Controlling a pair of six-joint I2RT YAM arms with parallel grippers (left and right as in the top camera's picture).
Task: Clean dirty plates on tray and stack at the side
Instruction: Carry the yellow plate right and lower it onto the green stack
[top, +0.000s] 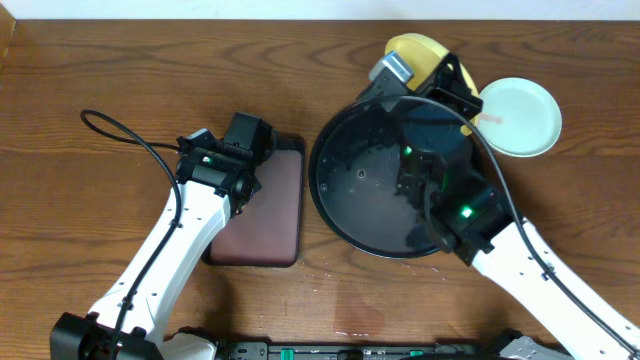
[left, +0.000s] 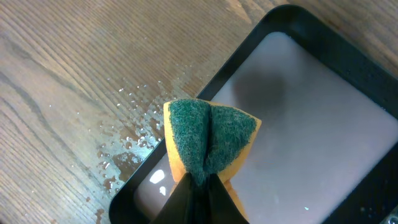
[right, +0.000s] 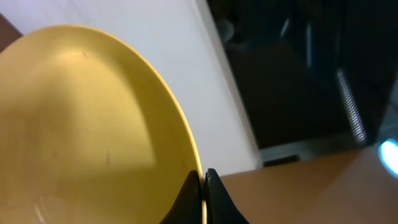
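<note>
Holding the pale yellow plate (right: 81, 124) by its rim, my right gripper (right: 202, 182) has its fingers pinched tight on the edge. The plate is up off the table just beyond the far rim of the black tray (top: 355, 195). It is near the light blue plate (top: 520, 118), which lies on the wood to the right of the tray.

The yellow face in the right wrist view shows only faint specks and no reddish smear, so I judge the wiping of this plate done and the stacking step in hand. From above I see no plate on the tray, though my right arm covers part of it. I cannot tell whether a second blue plate lies under the first.

My left gripper (left: 199, 196) is clenched on a folded green and orange sponge (left: 208, 140), which hangs over the brown rectangular tray (left: 298, 124). Water drops lie on the table beside that tray's corner.

Next I would need to swing the yellow plate rightwards, level it, lower it centred onto the blue one, and only then let go. A rim pinch gives little control, and a smooth plate may slide.

I find no brand, label or writing that I can read in any view.
</note>
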